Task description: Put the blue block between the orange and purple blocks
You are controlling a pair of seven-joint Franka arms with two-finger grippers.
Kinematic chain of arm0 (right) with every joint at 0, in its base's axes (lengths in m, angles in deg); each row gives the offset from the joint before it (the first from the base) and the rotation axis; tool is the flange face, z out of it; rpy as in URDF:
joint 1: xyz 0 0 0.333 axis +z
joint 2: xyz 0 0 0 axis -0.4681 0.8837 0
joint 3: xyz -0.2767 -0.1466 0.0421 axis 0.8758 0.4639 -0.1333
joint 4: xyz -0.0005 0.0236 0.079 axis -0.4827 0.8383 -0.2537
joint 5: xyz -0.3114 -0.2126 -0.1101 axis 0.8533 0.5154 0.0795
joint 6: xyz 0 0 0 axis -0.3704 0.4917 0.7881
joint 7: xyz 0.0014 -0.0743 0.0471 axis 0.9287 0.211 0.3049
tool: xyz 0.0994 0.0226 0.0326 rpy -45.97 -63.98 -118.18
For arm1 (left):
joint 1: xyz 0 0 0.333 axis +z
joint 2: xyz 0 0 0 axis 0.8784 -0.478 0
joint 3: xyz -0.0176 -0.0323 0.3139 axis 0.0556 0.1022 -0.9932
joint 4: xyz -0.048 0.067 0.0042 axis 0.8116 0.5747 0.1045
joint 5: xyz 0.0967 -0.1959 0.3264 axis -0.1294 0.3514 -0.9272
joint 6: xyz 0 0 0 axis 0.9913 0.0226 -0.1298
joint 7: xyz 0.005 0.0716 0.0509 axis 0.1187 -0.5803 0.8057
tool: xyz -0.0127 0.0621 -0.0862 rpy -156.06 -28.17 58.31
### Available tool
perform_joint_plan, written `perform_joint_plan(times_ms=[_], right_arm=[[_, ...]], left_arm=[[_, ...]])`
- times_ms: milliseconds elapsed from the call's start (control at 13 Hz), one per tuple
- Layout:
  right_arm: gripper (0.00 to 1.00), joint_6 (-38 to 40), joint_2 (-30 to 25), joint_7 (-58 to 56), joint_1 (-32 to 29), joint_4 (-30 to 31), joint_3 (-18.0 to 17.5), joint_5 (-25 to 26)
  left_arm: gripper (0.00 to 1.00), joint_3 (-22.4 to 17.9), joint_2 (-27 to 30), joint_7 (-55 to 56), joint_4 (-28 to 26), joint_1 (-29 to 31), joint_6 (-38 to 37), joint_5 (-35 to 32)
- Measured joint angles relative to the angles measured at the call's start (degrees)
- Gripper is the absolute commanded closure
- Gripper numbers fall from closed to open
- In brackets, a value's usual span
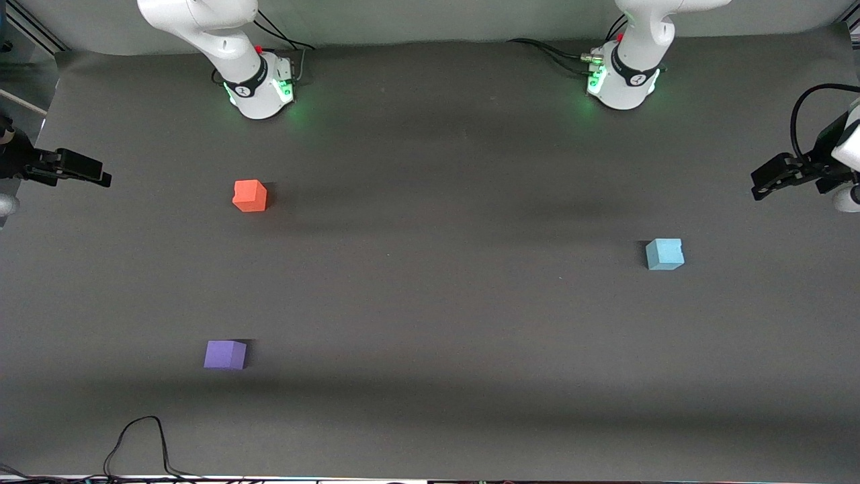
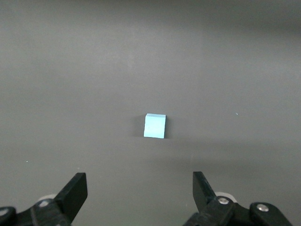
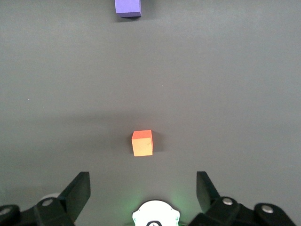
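The light blue block (image 1: 664, 254) sits on the dark table toward the left arm's end. The orange block (image 1: 250, 195) and the purple block (image 1: 225, 354) sit toward the right arm's end, the purple one nearer to the front camera, with a wide gap between them. My left gripper (image 1: 759, 187) is up in the air at the table's end, open and empty; its wrist view (image 2: 140, 188) shows the blue block (image 2: 154, 126) well apart from it. My right gripper (image 1: 102, 177) waits open at its own end (image 3: 143, 188), with the orange block (image 3: 142, 143) and the purple block (image 3: 128, 8) in view.
The right arm's base (image 1: 259, 87) and the left arm's base (image 1: 625, 81) stand along the table's edge farthest from the front camera. A black cable (image 1: 141, 440) loops onto the table at the edge nearest the front camera.
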Motion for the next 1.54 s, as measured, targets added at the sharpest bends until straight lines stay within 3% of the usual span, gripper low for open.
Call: perform_joint_plan(times_ms=[846, 1231, 1538], right_arm=[[0.0, 0.28, 0.7, -0.01, 0.02, 0.05, -0.04, 0.0], [0.0, 0.22, 0.9, -0.01, -0.03, -0.09, 0.04, 0.0], [0.0, -0.04, 0.87, -0.03, -0.25, -0.27, 0.92, 0.0]], left_arm=[[0.0, 0.14, -2.93, -0.05, 6.53, -0.34, -4.37, 0.84], [0.0, -0.53, -5.33, -0.05, 6.18, 0.01, -4.37, 2.87], [0.0, -0.81, -7.13, -1.02, 1.33, 1.46, -1.73, 2.95]])
